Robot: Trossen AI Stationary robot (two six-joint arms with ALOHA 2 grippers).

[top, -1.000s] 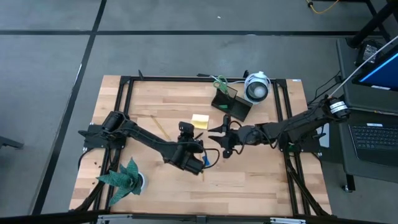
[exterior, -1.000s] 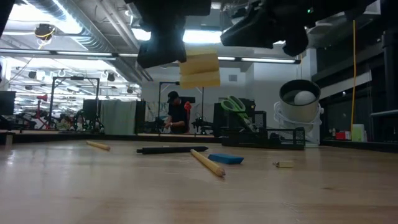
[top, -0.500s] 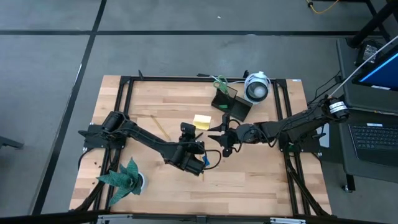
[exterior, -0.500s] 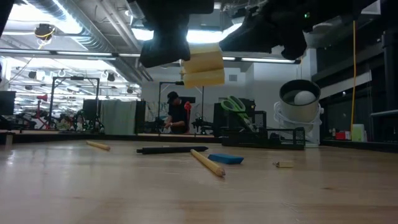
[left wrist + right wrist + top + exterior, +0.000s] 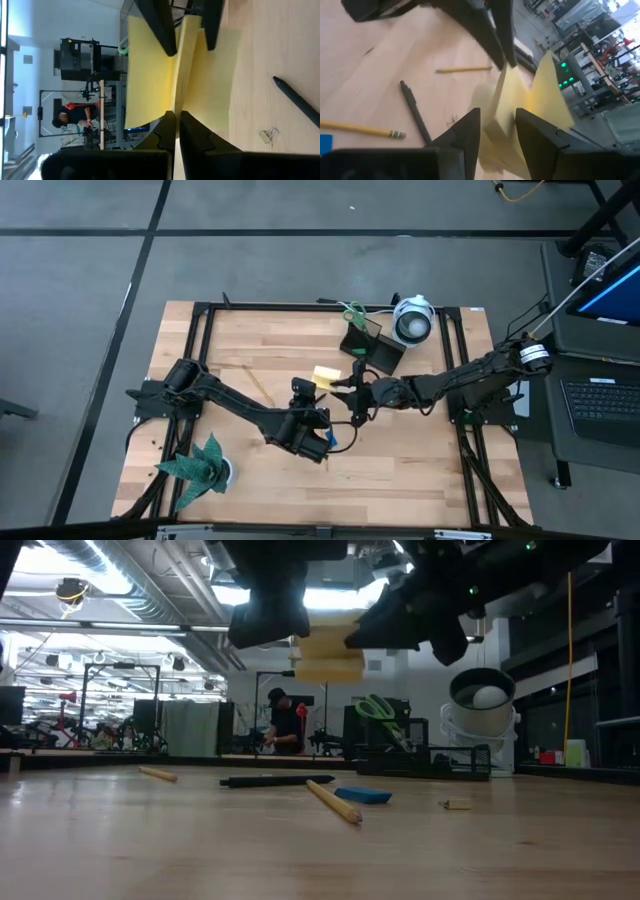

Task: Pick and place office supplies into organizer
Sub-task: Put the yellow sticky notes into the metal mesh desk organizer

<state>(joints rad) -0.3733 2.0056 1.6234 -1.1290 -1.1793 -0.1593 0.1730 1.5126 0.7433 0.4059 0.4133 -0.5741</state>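
Observation:
My left gripper hangs above the middle of the table, shut on the yellow sticky-note pad. My right gripper is open; its fingers stand on either side of the pad's far end, and I cannot tell whether they touch it. On the table below lie the black pen, a pencil, the blue block and a second pencil. The black organizer stands at the far side with the green-handled scissors sticking up from it. My left gripper pinches the sticky-note pad at one edge between its two fingertips. The fingers come at it level, from the table's near side. The pad is lifted clear of the table, and its sheets fan apart beyond the fingers.
A round white camera-like device stands right of the organizer. A green paper plant sits at the near left corner. A small binder clip lies near the pen. People and equipment show in the room beyond the table.
My right gripper has moved toward the table's left, up to the held pad, so that its open fingers now stand around the pad's free end. My left gripper has kept its hold, and the pad has shifted only slightly.

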